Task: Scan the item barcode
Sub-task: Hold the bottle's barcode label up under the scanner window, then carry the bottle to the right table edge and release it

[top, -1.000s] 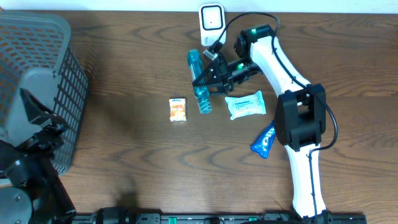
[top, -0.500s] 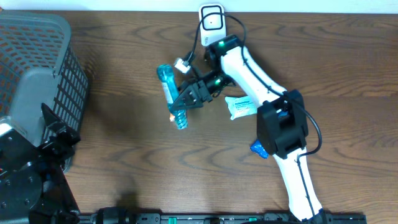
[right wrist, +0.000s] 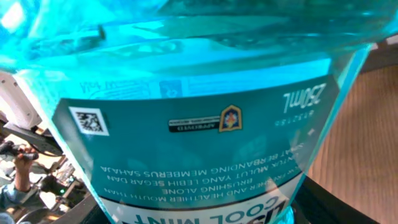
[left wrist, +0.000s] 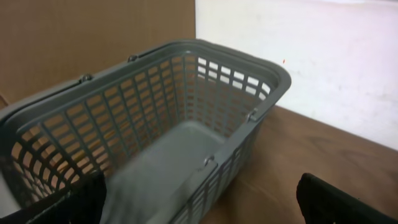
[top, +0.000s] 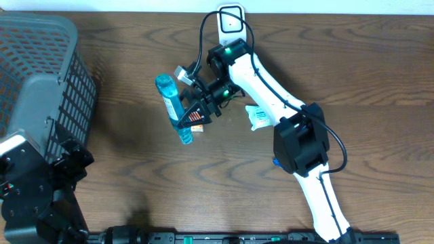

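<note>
Mouthwash bottle (top: pixel 171 108) sits left of centre in the overhead frame, clamped in the right gripper (top: pixel 192 112), below-left of the white scanner (top: pixel 230 19). Left gripper (left wrist: pixel 199 202) gapes wide before the grey basket (left wrist: pixel 273 74).

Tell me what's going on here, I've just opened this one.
The right gripper is shut on a blue mouthwash bottle, holding it tilted over the table, below and left of the white scanner at the far edge. The right wrist view shows the bottle's label and a small square code close up. A wipes pack lies on the table. The left gripper is open and holds nothing, beside the grey basket.
</note>
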`<act>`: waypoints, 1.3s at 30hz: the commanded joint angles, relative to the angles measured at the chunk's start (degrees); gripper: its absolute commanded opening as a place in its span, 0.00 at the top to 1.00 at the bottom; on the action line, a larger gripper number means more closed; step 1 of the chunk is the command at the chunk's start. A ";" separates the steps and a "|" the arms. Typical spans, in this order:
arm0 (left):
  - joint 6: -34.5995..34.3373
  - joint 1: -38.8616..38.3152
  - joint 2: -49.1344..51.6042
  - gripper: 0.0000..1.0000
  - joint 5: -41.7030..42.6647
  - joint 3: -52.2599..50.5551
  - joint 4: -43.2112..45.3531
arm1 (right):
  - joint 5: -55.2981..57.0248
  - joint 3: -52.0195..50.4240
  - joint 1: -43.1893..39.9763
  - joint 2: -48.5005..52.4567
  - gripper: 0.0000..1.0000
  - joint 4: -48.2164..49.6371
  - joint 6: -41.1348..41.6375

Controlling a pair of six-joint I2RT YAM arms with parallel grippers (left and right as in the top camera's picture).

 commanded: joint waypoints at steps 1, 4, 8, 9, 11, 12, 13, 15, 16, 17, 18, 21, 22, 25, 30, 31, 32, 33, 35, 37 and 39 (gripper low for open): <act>-0.31 0.24 -0.02 0.02 -0.17 -0.20 -0.81 | -4.98 1.77 -1.81 -2.86 0.64 -1.60 -0.87; -0.31 0.24 -0.02 0.02 -0.17 -0.20 -1.64 | -4.98 1.77 -2.73 -2.86 0.63 -3.56 0.68; -0.31 0.24 -0.02 0.02 -0.17 -0.20 -3.32 | -3.96 1.77 -4.15 -2.86 0.61 -3.54 9.64; -0.31 0.24 -0.02 0.02 -0.20 -0.20 -3.78 | -3.19 1.77 -4.52 -2.86 0.61 -3.54 12.28; -0.31 0.24 -0.02 0.02 -0.17 -0.20 -5.29 | -0.28 1.77 -5.40 -2.86 0.62 -3.56 17.97; -0.31 0.24 -0.02 0.02 -0.17 -0.20 -5.97 | 1.18 1.77 -5.77 -2.86 0.62 -3.56 20.28; -0.31 0.24 -0.02 0.02 -0.20 -0.20 -6.49 | 2.16 1.77 -6.08 -2.86 0.62 -3.56 21.88; -0.31 0.24 -0.02 0.02 -0.17 -0.20 -7.39 | 3.04 1.77 -6.62 -2.86 0.61 -3.56 23.89; -0.31 0.24 -0.02 0.02 -0.20 -0.20 -7.72 | 3.04 1.77 -6.88 -2.86 0.60 -3.56 24.37; -0.31 0.24 -0.02 0.02 -0.17 -0.20 -7.82 | 3.10 1.77 -7.21 -2.86 0.60 -3.56 24.63; -0.31 0.24 -0.02 0.02 -0.17 -0.20 -7.82 | 3.26 1.77 -7.56 -2.86 0.60 -3.56 24.63; -0.31 0.24 -0.02 0.02 -0.17 -0.20 -7.82 | 7.89 1.77 -9.46 -2.86 0.61 -3.54 26.29; -0.31 0.24 -0.02 0.02 -0.17 -0.20 -7.82 | 10.56 1.77 -10.10 -2.86 0.61 -3.43 27.61; -0.31 0.24 -0.02 0.02 -0.17 -0.20 -7.82 | 17.03 1.77 -11.74 -2.86 0.64 -0.35 32.50; -0.31 0.24 -0.02 0.02 -0.17 -0.20 -7.85 | 27.76 1.77 -13.07 -2.86 0.66 13.31 47.54; -0.31 0.24 -0.02 0.02 -0.17 -0.20 -7.85 | 31.08 1.79 -13.07 -2.86 0.66 17.57 51.10; -0.31 0.24 -0.02 0.02 -0.17 -0.20 -7.87 | 34.77 1.77 -13.07 -2.86 0.65 22.23 54.66; -0.31 0.24 -0.02 0.02 -0.17 -0.20 -7.85 | 36.79 1.77 -13.05 -2.86 0.65 24.65 56.35; -0.31 0.24 -0.02 0.02 -0.17 -0.20 -8.00 | 41.13 1.77 -13.00 -2.86 0.64 29.79 59.04; -0.31 0.24 -0.02 0.02 -0.17 -0.20 -8.33 | 45.09 1.79 -13.00 -2.86 0.64 34.03 60.94; -0.31 0.24 -0.02 0.02 -0.17 -0.20 -8.87 | 50.51 1.77 -12.96 -2.86 0.64 38.99 63.41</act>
